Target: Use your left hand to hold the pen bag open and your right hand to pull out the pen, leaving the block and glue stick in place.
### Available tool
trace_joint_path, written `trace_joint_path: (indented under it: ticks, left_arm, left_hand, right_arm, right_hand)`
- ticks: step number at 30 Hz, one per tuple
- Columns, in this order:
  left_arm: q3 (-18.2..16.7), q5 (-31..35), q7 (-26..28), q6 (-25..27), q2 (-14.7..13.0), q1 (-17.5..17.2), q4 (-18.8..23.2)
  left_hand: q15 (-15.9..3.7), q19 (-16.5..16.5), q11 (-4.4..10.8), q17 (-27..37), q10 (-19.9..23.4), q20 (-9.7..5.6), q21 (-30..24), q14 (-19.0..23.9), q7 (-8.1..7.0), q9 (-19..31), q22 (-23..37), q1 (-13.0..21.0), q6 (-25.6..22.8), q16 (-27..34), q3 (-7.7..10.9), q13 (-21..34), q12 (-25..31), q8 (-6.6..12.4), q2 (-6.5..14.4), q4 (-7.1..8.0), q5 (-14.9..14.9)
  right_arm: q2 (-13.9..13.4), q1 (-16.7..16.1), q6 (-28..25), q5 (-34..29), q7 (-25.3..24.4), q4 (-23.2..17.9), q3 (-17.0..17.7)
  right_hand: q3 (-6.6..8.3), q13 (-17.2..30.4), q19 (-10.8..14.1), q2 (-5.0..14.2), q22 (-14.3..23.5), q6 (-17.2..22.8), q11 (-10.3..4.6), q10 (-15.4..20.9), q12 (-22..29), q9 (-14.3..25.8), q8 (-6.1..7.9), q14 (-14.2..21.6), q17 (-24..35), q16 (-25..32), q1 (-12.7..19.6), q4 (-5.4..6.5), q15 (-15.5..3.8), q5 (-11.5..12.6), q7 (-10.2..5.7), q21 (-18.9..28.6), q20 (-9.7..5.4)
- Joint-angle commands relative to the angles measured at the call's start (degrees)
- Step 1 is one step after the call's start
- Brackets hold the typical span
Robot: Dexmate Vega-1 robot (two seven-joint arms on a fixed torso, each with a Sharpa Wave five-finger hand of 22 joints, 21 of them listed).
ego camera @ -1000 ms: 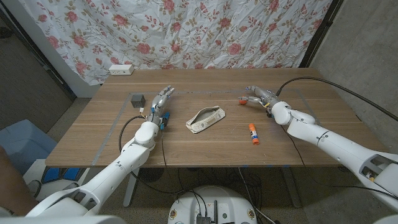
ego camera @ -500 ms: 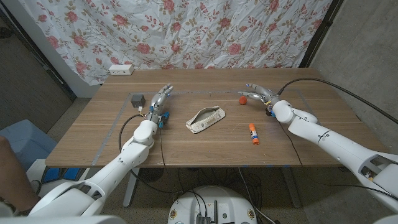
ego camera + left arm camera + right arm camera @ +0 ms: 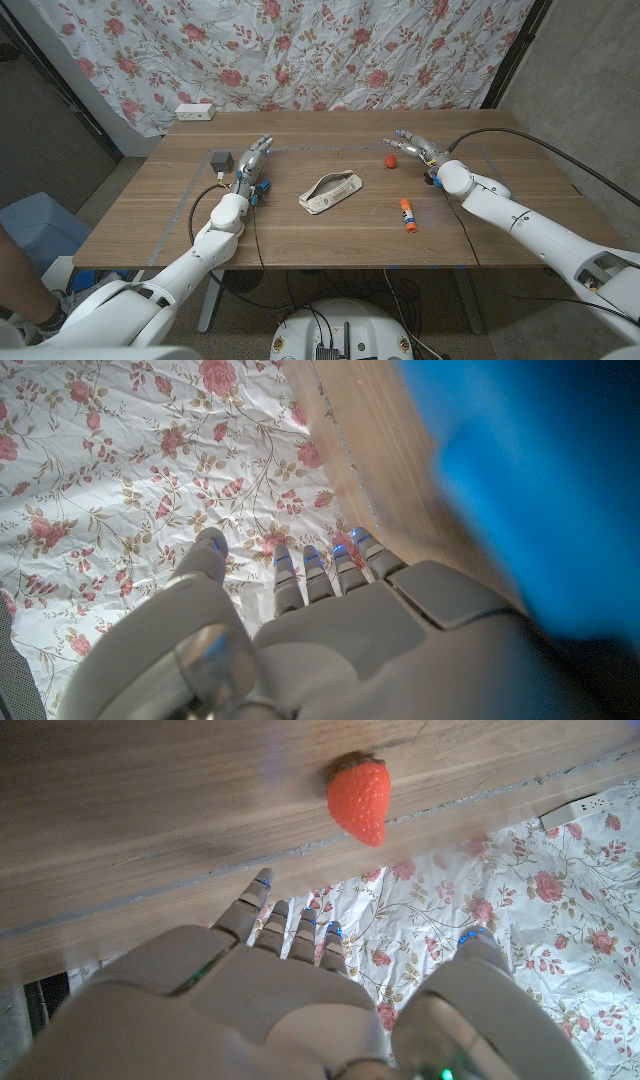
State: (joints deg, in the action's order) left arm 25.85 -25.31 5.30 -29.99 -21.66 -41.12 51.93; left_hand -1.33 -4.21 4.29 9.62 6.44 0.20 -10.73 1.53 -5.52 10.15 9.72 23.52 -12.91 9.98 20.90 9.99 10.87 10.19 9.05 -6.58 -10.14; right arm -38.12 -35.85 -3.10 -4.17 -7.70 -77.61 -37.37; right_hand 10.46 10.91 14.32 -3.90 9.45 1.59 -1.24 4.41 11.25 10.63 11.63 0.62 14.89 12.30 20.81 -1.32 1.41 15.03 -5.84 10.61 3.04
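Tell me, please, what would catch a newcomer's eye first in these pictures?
Probably the pale pen bag lying at the table's middle, untouched, with both hands apart from it: the left hand beside a dark block, the right hand open near a small red strawberry. An orange-capped glue stick lies on the wood to the bag's right.

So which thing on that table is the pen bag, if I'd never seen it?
Start at the wooden table and look to its middle, between the two hands. The pen bag is the pale, flat fabric pouch lying at a slant there; the glue stick to its right is thin with an orange cap, and the block to its left is dark.
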Motion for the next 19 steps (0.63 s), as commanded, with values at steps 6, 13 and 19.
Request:
trace_joint_path:
  ticks: [6, 13, 19]
  left_arm:
    - [-0.3, -1.3, -0.9, -1.9, 1.0, 0.9, -3.4]
    - [-0.4, -1.7, -1.1, -1.9, 1.7, 1.9, -5.7]
    - [-0.6, -2.8, -3.2, -6.5, 5.1, 5.4, -13.7]
  left_hand:
    - [-0.38, -0.1, -0.11, 0.1, 0.1, 0.14, -0.2, -0.1, 0.40, 0.0, 0.2, -0.6, -0.3, 0.2, 0.58, 0.2, 0.3, 0.35, 0.2, 0.07, -0.4]
    - [-0.35, -0.2, -0.05, 0.1, 0.1, 0.18, -0.2, -0.1, 0.42, 0.0, 0.2, -0.8, -0.4, 0.2, 0.78, 0.2, 0.3, 0.37, 0.4, 0.13, -0.5]
    - [-0.33, -0.5, -0.12, 0.1, 0.9, 0.21, -0.3, 0.3, 1.09, 0.0, 0.2, -1.0, -1.4, 0.3, 1.34, 0.2, 0.5, 0.66, 0.8, 0.13, -0.5]
  right_arm:
    - [2.5, -1.7, 6.6, 8.8, -0.4, 3.4, 3.8]
    - [3.6, -2.0, 8.9, 11.5, -0.4, 5.3, 4.7]
    - [4.4, -2.0, 10.5, 13.2, -0.5, 6.2, 5.3]
  right_hand:
    - [0.00, -0.1, 0.3, 0.49, 0.1, 0.5, 0.00, 0.8, 0.3, -0.1, -0.13, 0.1, -0.2, 0.1, -0.5, 0.35, -0.72, -0.3, -0.13, 0.3, -0.77]
    - [-0.10, -0.2, 0.6, 0.87, 0.1, 1.7, 0.26, 1.5, 0.4, -0.2, 0.14, 0.6, -0.5, 0.2, -0.9, 0.47, -0.50, -0.6, 0.36, 0.3, -0.73]
    - [-0.22, -0.2, 0.9, 1.04, 0.1, 2.1, 0.33, 1.4, 0.3, -0.2, 0.11, 0.8, -0.7, 0.2, -1.3, 0.52, -0.11, -0.8, 0.53, 0.3, -0.46]
